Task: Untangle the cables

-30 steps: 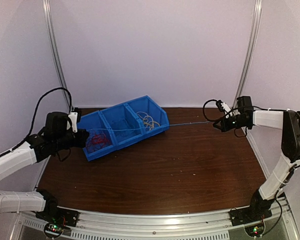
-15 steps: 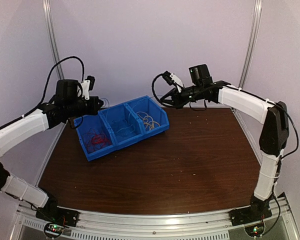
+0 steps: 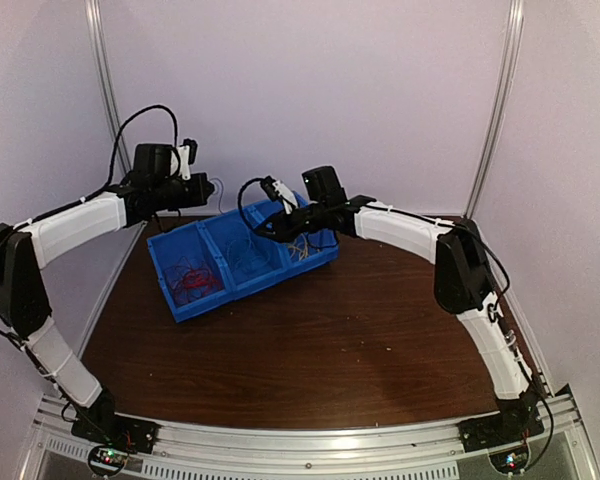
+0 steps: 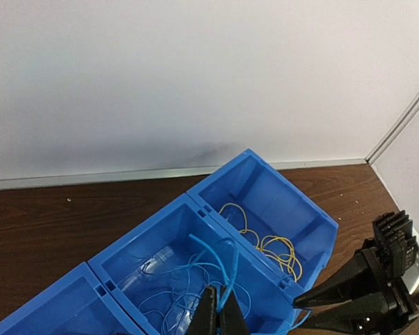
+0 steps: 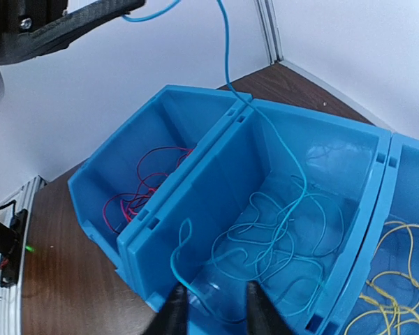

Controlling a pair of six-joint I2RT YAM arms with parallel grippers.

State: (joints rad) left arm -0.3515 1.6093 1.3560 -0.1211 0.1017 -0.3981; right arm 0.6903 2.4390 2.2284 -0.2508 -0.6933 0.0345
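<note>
left gripper (image 4: 220, 315): fingers squeezed together and pinched on the blue cable (image 4: 227, 269); it's held up high, above and behind the red end of the bin

right gripper (image 5: 215, 292): fingers apart with a clear gap; the blue cable's end sitting between them as far as I can see; it's pointing down into the middle compartment, lower than my left gripper and off to its right

blue cable: one strand drops from my left pinch, passes by the divider wall and lands in the middle compartment; the rest is a loose, loopy pile on the floor there, right under and just ahead of my right fingertips; one curled end pokes up just in front of one right finger; can't tell if it's touching

red cable (image 5: 143, 188): bunched up in the end compartment, one divider over from my right gripper and roughly below my left one

yellow cable (image 5: 398, 286): loose coils in the other end compartment, on the opposite side of my right gripper from the red; nowhere near my left fingers

bin (image 3: 242, 290): blue, three compartments in a row, one colour of cable in each; it sits at an angle on the brown table (image 3: 380, 330), towards the back wall

arms: left one is raised along the left side; right one reaches across the table to get over the bin; the two grippers are near each other but not touching
</note>
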